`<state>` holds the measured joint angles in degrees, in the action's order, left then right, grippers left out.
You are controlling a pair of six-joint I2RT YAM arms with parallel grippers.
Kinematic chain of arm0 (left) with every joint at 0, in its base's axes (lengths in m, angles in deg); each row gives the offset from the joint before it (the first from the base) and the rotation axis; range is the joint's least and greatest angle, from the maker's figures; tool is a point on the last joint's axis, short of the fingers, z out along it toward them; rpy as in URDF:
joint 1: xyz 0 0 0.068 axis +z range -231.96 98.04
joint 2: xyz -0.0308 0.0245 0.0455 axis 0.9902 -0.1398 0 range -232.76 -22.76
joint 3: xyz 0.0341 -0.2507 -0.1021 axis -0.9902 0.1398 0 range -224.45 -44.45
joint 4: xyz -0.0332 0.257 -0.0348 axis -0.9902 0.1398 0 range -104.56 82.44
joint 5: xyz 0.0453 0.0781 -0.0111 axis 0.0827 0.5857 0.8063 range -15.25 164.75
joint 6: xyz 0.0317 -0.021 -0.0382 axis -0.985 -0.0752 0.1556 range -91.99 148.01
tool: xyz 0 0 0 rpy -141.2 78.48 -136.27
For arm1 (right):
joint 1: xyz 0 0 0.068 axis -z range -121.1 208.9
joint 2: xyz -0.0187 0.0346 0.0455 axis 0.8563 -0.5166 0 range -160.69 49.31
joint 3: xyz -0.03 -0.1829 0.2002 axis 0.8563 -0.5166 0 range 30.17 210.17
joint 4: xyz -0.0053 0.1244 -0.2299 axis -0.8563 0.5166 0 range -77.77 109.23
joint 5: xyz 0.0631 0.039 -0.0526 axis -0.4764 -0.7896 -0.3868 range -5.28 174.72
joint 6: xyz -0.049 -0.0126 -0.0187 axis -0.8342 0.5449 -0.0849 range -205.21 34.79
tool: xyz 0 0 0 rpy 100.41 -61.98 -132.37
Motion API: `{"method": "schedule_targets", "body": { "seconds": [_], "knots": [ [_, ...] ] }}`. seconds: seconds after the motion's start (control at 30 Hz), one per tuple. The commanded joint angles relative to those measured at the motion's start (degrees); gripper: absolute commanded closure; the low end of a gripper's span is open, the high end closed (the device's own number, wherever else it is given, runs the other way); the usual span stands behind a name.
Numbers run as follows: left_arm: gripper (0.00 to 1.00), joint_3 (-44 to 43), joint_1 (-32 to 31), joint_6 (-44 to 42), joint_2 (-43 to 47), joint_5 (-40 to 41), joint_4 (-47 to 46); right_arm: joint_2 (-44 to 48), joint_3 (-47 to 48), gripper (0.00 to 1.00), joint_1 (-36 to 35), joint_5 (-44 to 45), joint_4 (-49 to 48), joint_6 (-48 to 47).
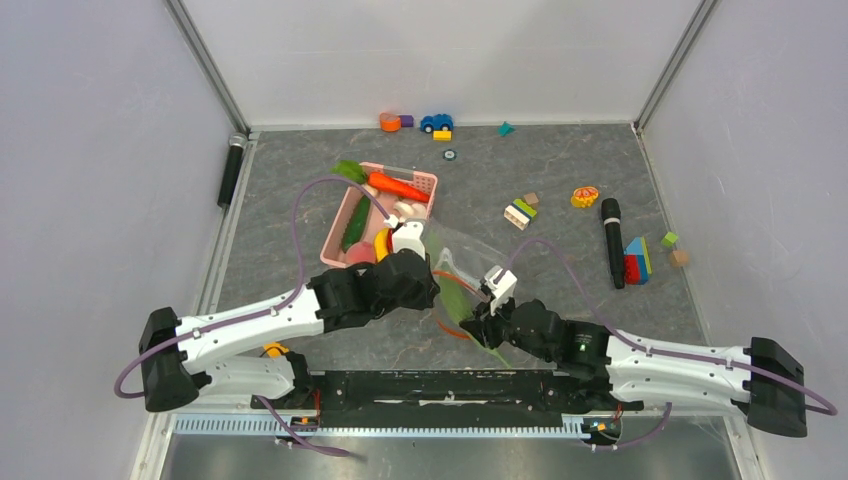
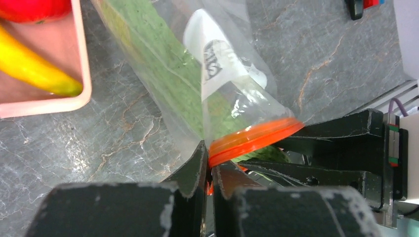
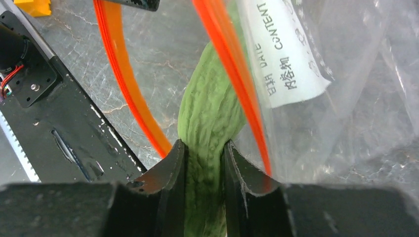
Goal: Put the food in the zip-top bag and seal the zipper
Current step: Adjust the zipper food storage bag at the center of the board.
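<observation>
The zip-top bag (image 1: 462,262) lies in front of the pink basket, its mouth toward me. My left gripper (image 1: 432,290) is shut on the orange-red zipper strip (image 2: 252,138) at the mouth's edge (image 2: 210,162). My right gripper (image 1: 478,318) is shut on a long green bitter gourd (image 3: 212,108), pinched between both fingers (image 3: 203,148). The bitter gourd passes between the two orange lips (image 3: 230,59) into the bag, under the white label (image 3: 284,54). It shows through the plastic in the left wrist view (image 2: 163,64). I see no slider knob.
The pink basket (image 1: 428,184) holds a carrot (image 1: 398,186), a cucumber (image 1: 356,226), a banana (image 2: 34,69), a tomato (image 2: 29,7) and a mushroom. Two black cylinders (image 1: 231,170) (image 1: 611,240), blocks (image 1: 519,212) (image 1: 637,260) and toy cars (image 1: 436,122) lie around. A black rail (image 1: 400,385) runs along the near edge.
</observation>
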<state>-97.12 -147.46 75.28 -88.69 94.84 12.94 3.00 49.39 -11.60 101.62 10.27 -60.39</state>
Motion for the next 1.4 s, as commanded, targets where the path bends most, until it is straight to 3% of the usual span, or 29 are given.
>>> {"method": "schedule_targets", "body": {
  "seconds": [0.0, 0.27, 0.47, 0.67, 0.73, 0.87, 1.03, 1.17, 1.37],
  "knots": [
    [0.90, -4.70, -0.25, -2.53, 0.61, 4.50, 1.82, 2.41, 0.24, 0.94, -0.41, 2.52, -4.42, -4.84],
    [0.98, -10.02, 0.05, -2.67, -3.06, 11.33, 5.63, 6.37, 4.16, 0.96, -0.47, 9.50, 14.02, -3.94],
    [0.98, -13.42, 0.37, -3.37, -8.90, 9.43, 3.94, 11.39, 3.03, 1.00, -0.43, 7.78, 11.54, -5.98],
    [0.96, -16.30, 0.37, -4.93, -13.79, 5.46, 1.89, 8.33, 4.76, 1.00, -0.43, 5.40, 5.30, -10.99],
    [0.88, -16.44, 0.37, -5.12, -13.90, 4.89, 1.88, 6.88, 5.81, 1.00, -0.43, 8.30, 4.79, -10.84],
    [0.59, -14.44, 0.37, -4.38, -11.73, 5.49, 1.55, 4.25, 7.46, 1.00, -0.43, 18.37, 3.94, -6.73],
    [0.23, -10.77, 0.36, -3.55, -7.27, 6.71, 1.85, 2.46, 7.23, 1.00, -0.50, 20.66, -1.00, -6.21],
    [0.01, -7.18, 0.36, -3.31, -2.96, 6.37, 1.86, 1.59, 7.23, 1.00, -0.43, 25.73, -3.44, -4.60],
    [0.00, 1.74, 0.29, -2.83, 5.13, 5.25, -1.73, 1.46, 7.46, 1.00, -0.47, 30.46, -8.97, -4.62]
  ]
}}
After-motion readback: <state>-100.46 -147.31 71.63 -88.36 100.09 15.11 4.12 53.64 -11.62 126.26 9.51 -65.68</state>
